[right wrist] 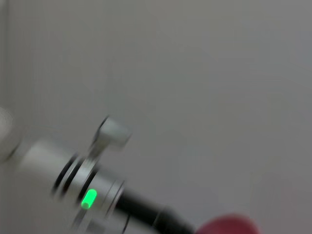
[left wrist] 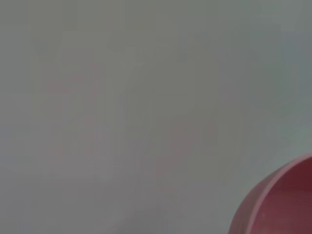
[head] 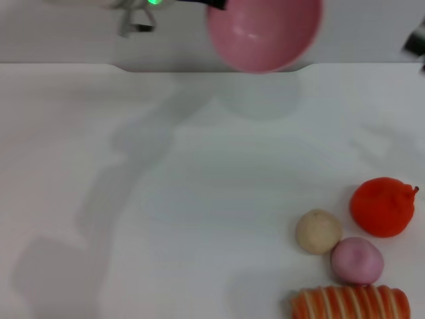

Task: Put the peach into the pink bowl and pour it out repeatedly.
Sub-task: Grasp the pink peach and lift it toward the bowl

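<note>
White tabletop spreads beneath a raised pink bowl, carried high by the left gripper, its mouth tipped toward the camera, apparently emptied. How the left fingers grip cannot be told, though the bowl hangs from them. The right gripper sits at the far edge, fingers unseen. Well below the bowl lie four items: one striped bread roll, one orange-red fruit, one beige ball, one peach.

The pink bowl hangs tilted above the table's far edge, its glossy inside showing empty. The peach, pale pink and round, lies on the table at the near right.
</note>
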Controlling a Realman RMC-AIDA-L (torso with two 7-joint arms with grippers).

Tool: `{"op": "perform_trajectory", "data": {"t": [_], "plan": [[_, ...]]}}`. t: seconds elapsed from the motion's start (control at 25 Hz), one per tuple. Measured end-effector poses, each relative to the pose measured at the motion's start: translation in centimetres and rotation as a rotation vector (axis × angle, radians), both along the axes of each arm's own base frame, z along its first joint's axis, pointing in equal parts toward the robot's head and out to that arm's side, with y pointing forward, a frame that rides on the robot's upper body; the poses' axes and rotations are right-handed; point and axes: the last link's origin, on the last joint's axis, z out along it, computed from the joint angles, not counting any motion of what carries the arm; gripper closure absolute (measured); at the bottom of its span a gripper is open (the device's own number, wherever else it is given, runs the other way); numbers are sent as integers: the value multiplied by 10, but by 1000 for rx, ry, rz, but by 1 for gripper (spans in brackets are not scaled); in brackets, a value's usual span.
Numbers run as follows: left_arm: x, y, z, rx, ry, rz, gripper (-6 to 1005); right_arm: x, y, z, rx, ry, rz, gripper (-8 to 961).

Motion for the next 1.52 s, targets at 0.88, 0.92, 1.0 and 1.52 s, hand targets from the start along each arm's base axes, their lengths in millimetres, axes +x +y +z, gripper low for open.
{"op": "perform_trajectory", "data": {"t": [0.88, 0.92, 1.0, 1.52], "plan": [[-114, -41, 56, -260, 44, 369, 956, -95, 4, -68, -731, -1127, -417, 460], [-114, -42, 55, -264, 44, 370, 956, -89, 2, -72, -740, -1180, -450, 460], [-115, -43, 54, -268, 44, 370, 956, -86, 1, -74, -748, -1191, -465, 461], [-107, -46, 38, -302, 70, 330, 956, -51, 5, -104, -766, -1135, -559, 461]]}}
